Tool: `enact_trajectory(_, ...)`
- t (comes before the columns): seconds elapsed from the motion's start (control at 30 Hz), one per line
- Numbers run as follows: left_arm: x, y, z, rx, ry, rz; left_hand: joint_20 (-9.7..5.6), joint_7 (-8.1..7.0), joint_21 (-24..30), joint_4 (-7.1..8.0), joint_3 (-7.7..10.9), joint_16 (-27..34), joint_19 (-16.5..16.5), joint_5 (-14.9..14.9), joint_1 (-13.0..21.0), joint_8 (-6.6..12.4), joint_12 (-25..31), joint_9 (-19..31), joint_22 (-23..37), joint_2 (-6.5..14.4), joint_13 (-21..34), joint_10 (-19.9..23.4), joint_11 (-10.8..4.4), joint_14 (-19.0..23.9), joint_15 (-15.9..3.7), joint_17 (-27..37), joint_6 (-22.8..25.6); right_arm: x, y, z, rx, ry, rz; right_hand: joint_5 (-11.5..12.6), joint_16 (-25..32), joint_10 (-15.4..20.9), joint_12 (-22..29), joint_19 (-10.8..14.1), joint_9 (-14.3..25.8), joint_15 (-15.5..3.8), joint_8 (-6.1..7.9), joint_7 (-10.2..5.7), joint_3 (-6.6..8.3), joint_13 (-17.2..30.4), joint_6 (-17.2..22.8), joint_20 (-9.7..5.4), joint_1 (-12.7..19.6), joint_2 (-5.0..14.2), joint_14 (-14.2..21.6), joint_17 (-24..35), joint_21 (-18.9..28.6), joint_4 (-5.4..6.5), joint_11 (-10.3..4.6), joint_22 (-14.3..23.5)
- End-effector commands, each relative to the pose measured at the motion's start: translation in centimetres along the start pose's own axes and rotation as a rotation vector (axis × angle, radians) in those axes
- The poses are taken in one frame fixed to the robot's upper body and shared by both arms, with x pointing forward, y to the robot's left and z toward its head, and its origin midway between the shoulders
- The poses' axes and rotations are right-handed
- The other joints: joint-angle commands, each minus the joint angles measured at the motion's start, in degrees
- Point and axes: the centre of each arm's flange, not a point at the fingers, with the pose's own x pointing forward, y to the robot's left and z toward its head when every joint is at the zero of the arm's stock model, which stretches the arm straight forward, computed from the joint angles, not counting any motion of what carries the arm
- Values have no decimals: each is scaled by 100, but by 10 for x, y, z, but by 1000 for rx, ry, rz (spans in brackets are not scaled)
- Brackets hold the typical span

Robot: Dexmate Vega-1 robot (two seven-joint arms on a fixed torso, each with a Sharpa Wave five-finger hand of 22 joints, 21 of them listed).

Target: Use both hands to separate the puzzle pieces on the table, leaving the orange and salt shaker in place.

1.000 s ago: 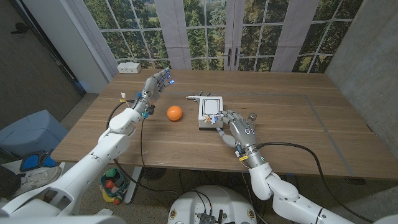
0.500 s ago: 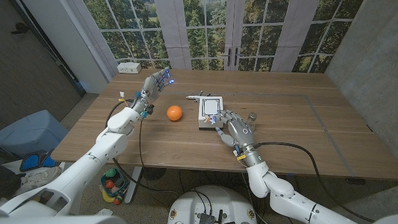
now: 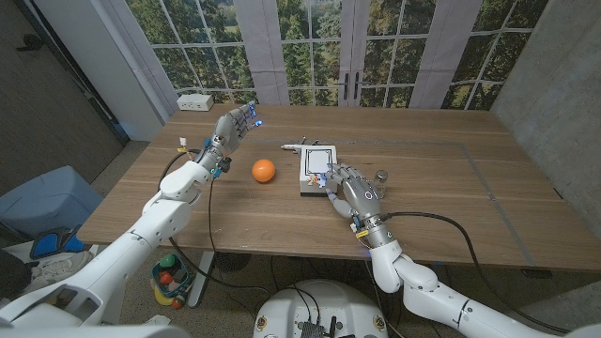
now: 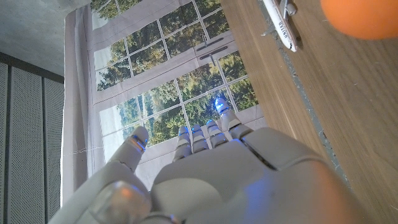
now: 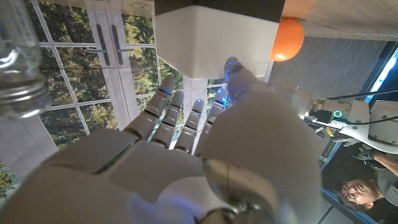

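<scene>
The puzzle [image 3: 316,165] is a white block with a black-outlined top, standing mid-table; in the right wrist view its white side [image 5: 217,40] is close ahead of the fingers. My right hand [image 3: 354,191] is at its near right corner, fingers spread and reaching its edge, holding nothing. The orange [image 3: 264,170] lies left of the block and shows as well in the wrist views [image 4: 360,18] [image 5: 287,38]. The salt shaker [image 3: 381,176] stands just right of my right hand, its glass [image 5: 18,62] close by. My left hand [image 3: 235,123] hovers open, beyond the orange.
A small white toy airplane [image 3: 293,146] [image 4: 280,25] lies on the wood just behind the block's left corner. A white power strip [image 3: 195,101] sits at the far left table corner. My left arm [image 5: 348,118] and a person [image 5: 357,193] show in the right wrist view.
My right hand has crept slightly forward and left, closer against the block's near corner. The left hand has stayed nearly still.
</scene>
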Motion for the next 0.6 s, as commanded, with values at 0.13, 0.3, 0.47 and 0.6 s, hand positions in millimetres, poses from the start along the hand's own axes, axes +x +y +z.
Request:
enact_trajectory(0.13, 5, 1, 0, 1, 16, -17, -32, -31, -26, -5, -28, 17, 32, 8, -70, -5, 12, 32, 7, 106, 19, -15, -22, 51, -183, 0, -19, 13, -4, 2, 65, -25, -60, 40, 139, 210, 97, -56, 46, -1013, 322, 111, -202, 57, 846, -188, -39, 141, 163, 68, 136, 69, 15, 36)
enact_trajectory(0.3, 6, 3, 0, -3, 18, -14, -34, -33, -44, -18, -32, 12, 36, 8, -67, -7, 10, 32, 8, 93, 19, -22, -38, 48, -185, -4, -31, 13, 2, 3, 81, -21, -21, 36, 152, 321, 135, -64, 56, -1007, 497, 105, -287, 58, 1320, -181, -66, 180, 189, 63, 190, 79, -7, 36)
enact_trajectory(0.47, 6, 4, -1, -6, 19, -12, -39, -38, -64, -41, -35, 6, 45, 7, -59, -12, 9, 32, 8, 73, 19, -29, -37, 46, -181, -11, -51, 12, 8, 5, 99, -25, 13, 18, 142, 359, 141, -39, 54, -989, 499, 64, -345, 47, 1354, -140, -106, 128, 233, 33, 226, 75, 4, 32)
enact_trajectory(0.6, 6, 4, -1, -6, 22, -12, -36, -38, -79, -57, -37, 4, 52, 7, -55, -12, 9, 32, 8, 62, 19, -30, -40, 46, -179, -14, -59, 13, 8, 5, 118, -26, 6, 9, 174, 534, 189, -50, 48, -1021, 677, 153, -401, 21, 1863, -166, -113, 223, 318, 26, 283, 89, -45, 26)
